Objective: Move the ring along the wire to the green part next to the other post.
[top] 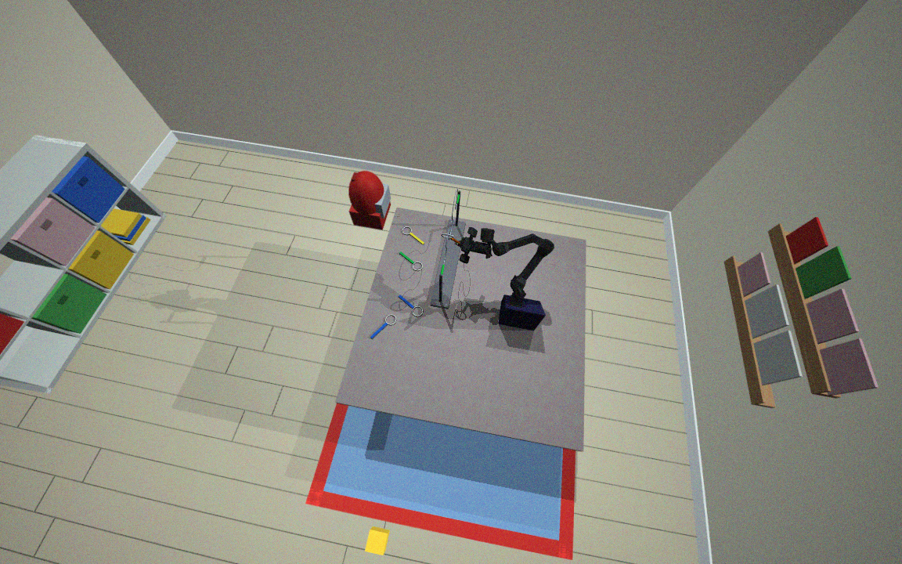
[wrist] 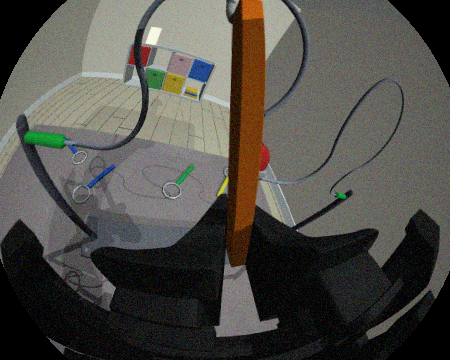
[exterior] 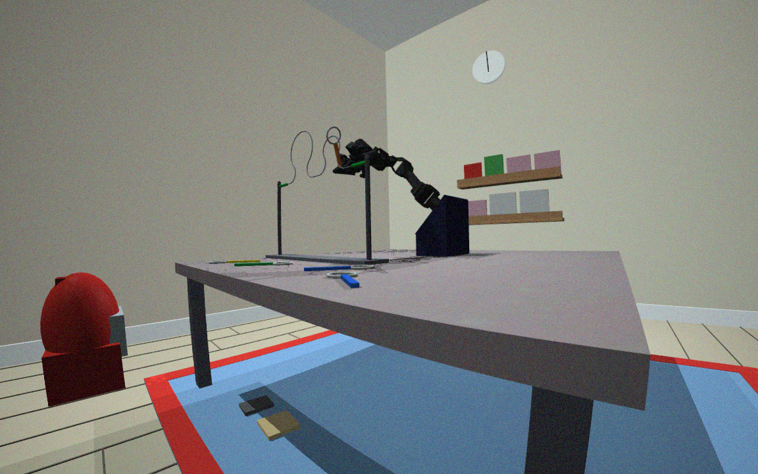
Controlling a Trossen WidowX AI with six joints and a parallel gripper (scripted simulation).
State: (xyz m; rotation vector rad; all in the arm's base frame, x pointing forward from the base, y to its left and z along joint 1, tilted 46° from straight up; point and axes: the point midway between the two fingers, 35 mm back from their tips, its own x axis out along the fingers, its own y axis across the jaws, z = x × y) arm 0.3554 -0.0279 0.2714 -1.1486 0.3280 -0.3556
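My gripper (top: 462, 243) (exterior: 339, 165) (wrist: 229, 199) is shut on the orange handle (top: 455, 241) (exterior: 337, 154) (wrist: 246, 125), which points up from the fingers. The ring (exterior: 333, 127) is at the hump of the grey wire (wrist: 144, 95) nearer the front post (top: 440, 288) (exterior: 368, 212) (wrist: 55, 190). The wire seems to pass through it; any contact is too small to tell. In the wrist view most of the ring is out of frame. The front green part (top: 442, 268) (exterior: 358, 164) (wrist: 45, 139) and far green part (exterior: 283, 185) (wrist: 340, 196) carry no ring. The far post (exterior: 279, 218) stands beyond another wire hump.
Spare rings with a yellow handle (top: 416, 237) (wrist: 223, 185), a green handle (top: 406, 258) (wrist: 186, 174) and blue handles (top: 380, 329) (exterior: 328, 268) (wrist: 101, 176) lie on the table (top: 468, 392) (exterior: 487, 294) beyond the wire's base. The arm's dark base block (top: 521, 312) (exterior: 443, 230) stands on the table.
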